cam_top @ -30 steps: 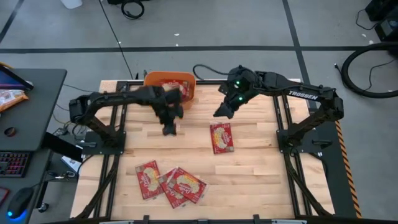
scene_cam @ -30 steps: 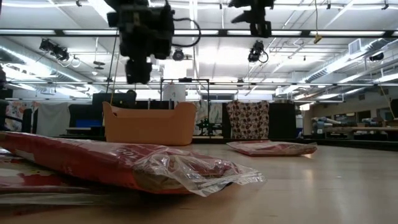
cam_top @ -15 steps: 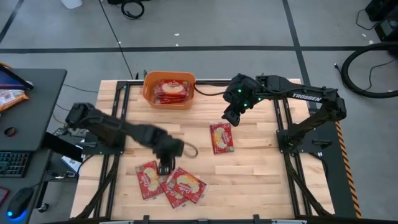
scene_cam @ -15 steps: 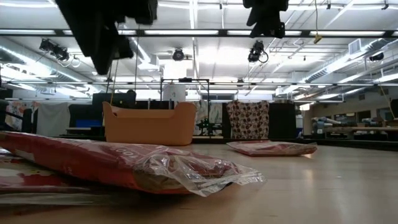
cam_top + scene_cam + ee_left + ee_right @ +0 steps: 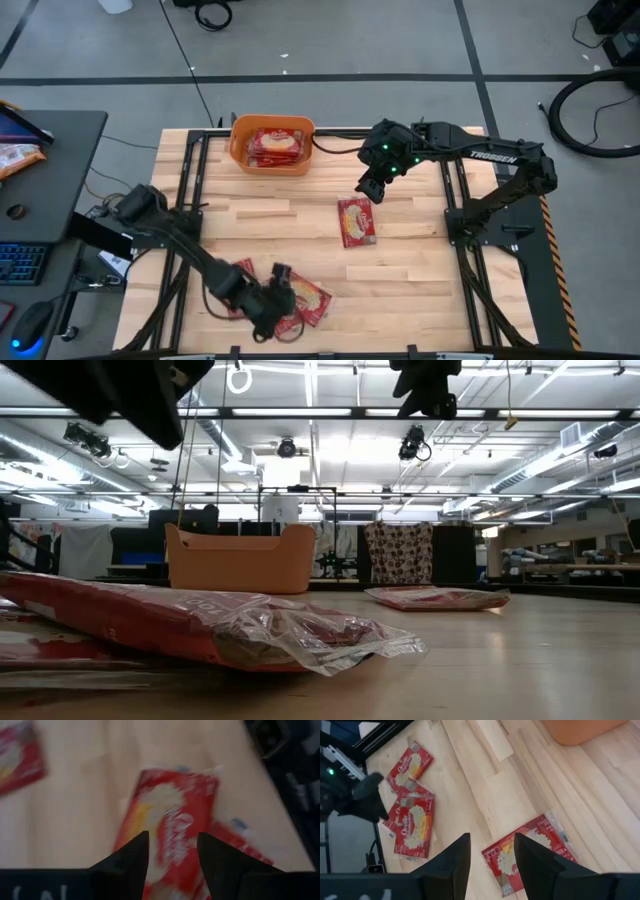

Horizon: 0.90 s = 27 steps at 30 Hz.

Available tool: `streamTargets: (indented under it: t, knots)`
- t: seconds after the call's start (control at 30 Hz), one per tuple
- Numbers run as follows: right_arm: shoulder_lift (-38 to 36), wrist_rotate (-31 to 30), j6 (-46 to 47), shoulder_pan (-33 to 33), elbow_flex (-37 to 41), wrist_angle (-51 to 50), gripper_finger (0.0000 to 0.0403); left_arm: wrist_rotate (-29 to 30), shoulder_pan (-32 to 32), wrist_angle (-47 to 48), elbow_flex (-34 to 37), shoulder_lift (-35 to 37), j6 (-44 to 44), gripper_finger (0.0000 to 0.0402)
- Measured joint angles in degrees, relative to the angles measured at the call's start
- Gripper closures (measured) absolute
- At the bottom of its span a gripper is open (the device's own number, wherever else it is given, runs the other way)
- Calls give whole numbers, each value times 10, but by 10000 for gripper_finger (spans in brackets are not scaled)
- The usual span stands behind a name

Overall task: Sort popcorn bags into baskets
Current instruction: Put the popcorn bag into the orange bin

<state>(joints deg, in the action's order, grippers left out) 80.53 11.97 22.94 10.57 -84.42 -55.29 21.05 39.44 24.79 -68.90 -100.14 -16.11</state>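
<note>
The orange tub (image 5: 272, 145) sits at the far edge of the wooden surface (image 5: 400, 270), left of centre. Red bags (image 5: 276, 144) lie flat inside it, filling its floor; how many are stacked I cannot tell. In the low view the tub (image 5: 240, 559) shows only its plain side, its contents hidden.

One bag (image 5: 356, 221) lies alone near the middle of the surface, apart from the tub. A cluster of bags (image 5: 305, 298) lies overlapping at the near edge.

The left gripper (image 5: 268, 302) is over that cluster, jaws open with nothing between them, a bag (image 5: 172, 827) just beyond its tips. The right gripper (image 5: 367, 188) hangs above the lone bag (image 5: 527, 849), jaws open and empty.
</note>
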Motion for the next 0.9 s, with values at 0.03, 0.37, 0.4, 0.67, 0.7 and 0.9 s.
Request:
streamTargets:
  t: [0.03, 0.37, 0.4, 0.67, 0.7, 0.9]
  knots:
    - [0, 1, 0, -1, 0, -2, 247, 1, 4, -19, 0, -12, 11, 230]
    - [0, 31, 0, -4, 0, -14, 247, 23, 13, -36, 0, -84, 33, 230]
    - [0, 31, 1, -4, 0, -17, 247, 23, 13, -38, 0, -86, 33, 230]
    - [0, 31, 9, -4, 0, -19, 247, 6, 20, -40, 0, -87, 33, 230]
    - [0, 31, 9, -4, 0, -19, 247, 2, 20, -40, 0, -88, 33, 230]
    - [0, 31, 9, -4, 0, -16, 247, 5, 20, -27, 0, -106, 35, 230]
